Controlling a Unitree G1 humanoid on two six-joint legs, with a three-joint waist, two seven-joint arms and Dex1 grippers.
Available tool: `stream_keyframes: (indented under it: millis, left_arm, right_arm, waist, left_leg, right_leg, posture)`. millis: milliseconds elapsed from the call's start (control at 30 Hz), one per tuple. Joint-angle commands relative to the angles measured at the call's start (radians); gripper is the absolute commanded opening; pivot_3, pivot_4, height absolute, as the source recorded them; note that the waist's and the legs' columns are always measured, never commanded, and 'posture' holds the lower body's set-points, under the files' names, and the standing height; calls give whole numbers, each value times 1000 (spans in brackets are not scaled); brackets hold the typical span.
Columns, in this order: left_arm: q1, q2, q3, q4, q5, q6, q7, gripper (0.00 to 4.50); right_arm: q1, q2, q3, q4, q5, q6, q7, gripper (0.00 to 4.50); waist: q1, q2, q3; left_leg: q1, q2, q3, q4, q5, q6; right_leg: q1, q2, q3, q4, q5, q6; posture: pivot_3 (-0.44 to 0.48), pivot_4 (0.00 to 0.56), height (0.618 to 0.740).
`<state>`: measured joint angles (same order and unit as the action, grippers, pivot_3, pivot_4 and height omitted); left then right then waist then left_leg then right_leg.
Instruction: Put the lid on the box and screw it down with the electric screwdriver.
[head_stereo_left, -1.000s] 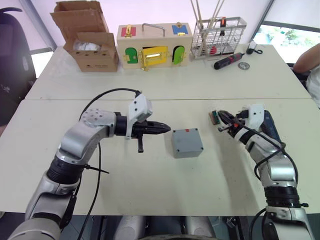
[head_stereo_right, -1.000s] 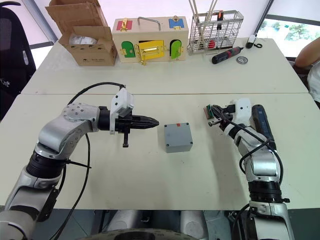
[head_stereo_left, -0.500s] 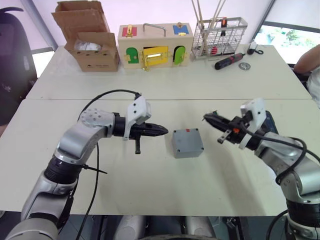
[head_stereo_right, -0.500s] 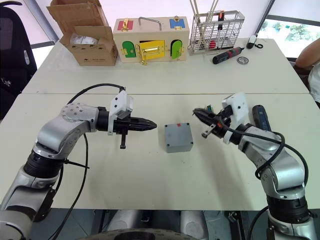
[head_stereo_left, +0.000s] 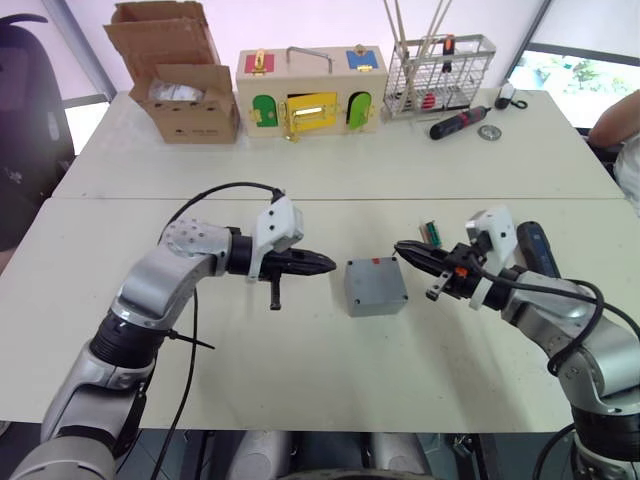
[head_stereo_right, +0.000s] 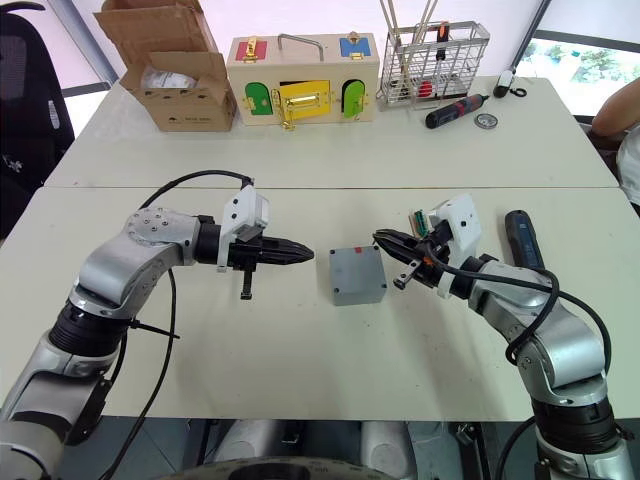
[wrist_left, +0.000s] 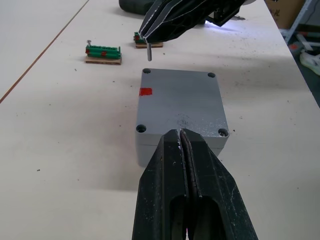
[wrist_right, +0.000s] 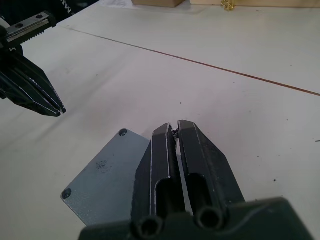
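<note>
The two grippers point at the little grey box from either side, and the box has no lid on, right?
Not quite: the lid sits on the box, its flat top and four corner holes plain in the left wrist view. The left gripper and the right gripper, pinching a small screw, do point at it from either side.

Box (head_stereo_left: 375, 286): grey, small red mark at its 12 o'clock edge. Table (head_stereo_left: 300, 370): cream-white. Electric screwdriver (head_stereo_left: 538, 250): dark blue-black. Gripper fingers (wrist_left: 186, 165): black. Terminal block (wrist_left: 102, 51): green with red details on a brown base.
</note>
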<state>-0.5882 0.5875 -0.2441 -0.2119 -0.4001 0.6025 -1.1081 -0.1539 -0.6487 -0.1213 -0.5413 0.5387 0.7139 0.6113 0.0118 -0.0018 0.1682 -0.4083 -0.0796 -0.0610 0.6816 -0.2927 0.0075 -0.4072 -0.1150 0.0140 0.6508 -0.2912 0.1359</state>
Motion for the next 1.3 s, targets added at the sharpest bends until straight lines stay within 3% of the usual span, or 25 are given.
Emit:
stream_keyframes:
  millis: [33,833,933,1100,1233,1300]
  left_arm:
    - [3,7,10,-19,1,-13,3,0]
    - [3,5,7,-12,2,-16,6,0]
    - [8,5,3,-3,6,-21,2,0]
    - [22,14,-28,31,28,-46,-31,0]
    - [37,20,-81,83,79,-110,-77,0]
    - [35,5,-100,114,96,-141,-87,0]
  right_arm:
    - [0,-11,4,-3,-11,-19,8,107]
    - [2,10,67,53,-106,-68,9,107]
    - [-3,5,57,56,-119,-75,0,937]
    - [-20,-16,18,26,-92,-42,7,3370]
    - [-17,-14,-99,-28,86,88,21,4486]
    - [17,-47,-149,-57,182,170,50,4486]
  waist:
    - [0,0,0]
    - [0,0,0]
    - [0,0,0]
    - [-1,0,0]
    - [2,0,0]
    - [3,0,0]
  left_leg:
    - [0,0,0,0,0,0]
    - [0,0,0,0,0,0]
    - [0,0,0,0,0,0]
    - [0,0,0,0,0,0]
    - [0,0,0,0,0,0]
    - [0,0,0,0,0,0]
  right_leg:
    - [0,0,0,0,0,0]
    - [0,0,0,0,0,0]
    - [0,0,0,0,0,0]
    - [0,0,0,0,0,0]
    - [0,0,0,0,0,0]
    - [0,0,0,0,0,0]
  posture:
    - [0,150,737]
    - [0,150,737]
    - [0,150,737]
    - [0,150,737]
    - [0,150,737]
    - [0,150,737]
